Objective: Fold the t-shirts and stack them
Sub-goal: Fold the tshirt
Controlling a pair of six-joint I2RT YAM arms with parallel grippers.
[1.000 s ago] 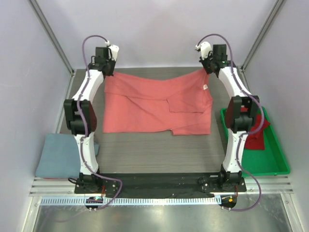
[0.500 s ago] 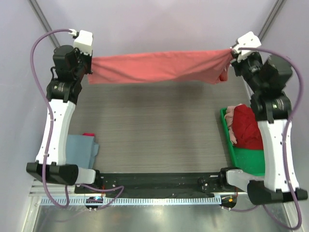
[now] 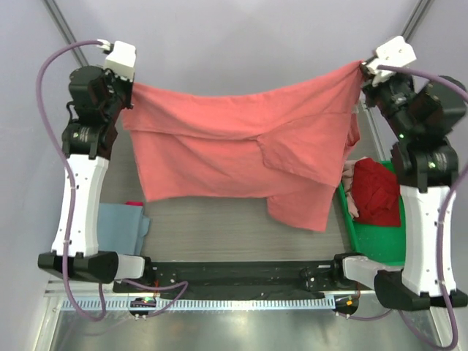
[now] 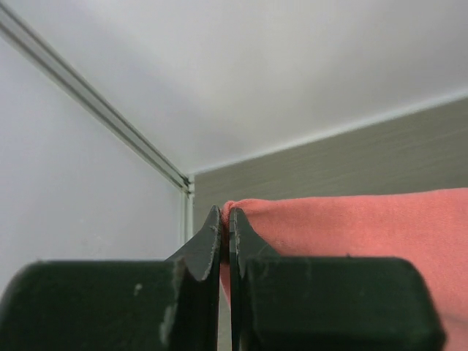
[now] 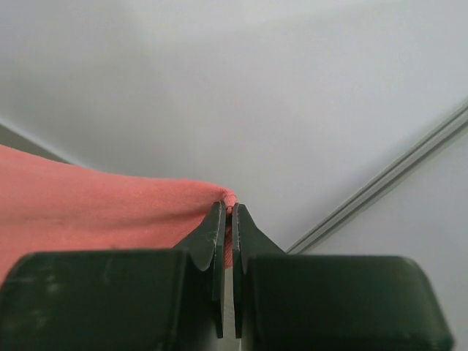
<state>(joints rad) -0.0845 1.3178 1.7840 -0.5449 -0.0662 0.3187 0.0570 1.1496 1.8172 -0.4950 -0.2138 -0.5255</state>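
Above the grey wood-grain table [image 3: 241, 245], the salmon-red t-shirt [image 3: 234, 146] hangs stretched in the air between both arms, clear of the surface at its upper edge. It looks like the lift-and-spread step, before any fold. The next move calls for lowering the cloth flat and even, since its lower right portion sags in a loose, creased flap. The cloth is thin, soft and matte. The green plastic tray [image 3: 369, 241] at the right holds the darker red t-shirt [image 3: 376, 191], crumpled. The dusty grey-blue t-shirt [image 3: 121, 227] lies at the table's near left. The left gripper [image 4: 225, 219] and the right gripper [image 5: 227, 212] each pinch a top corner, jaws clamped tight on fabric.
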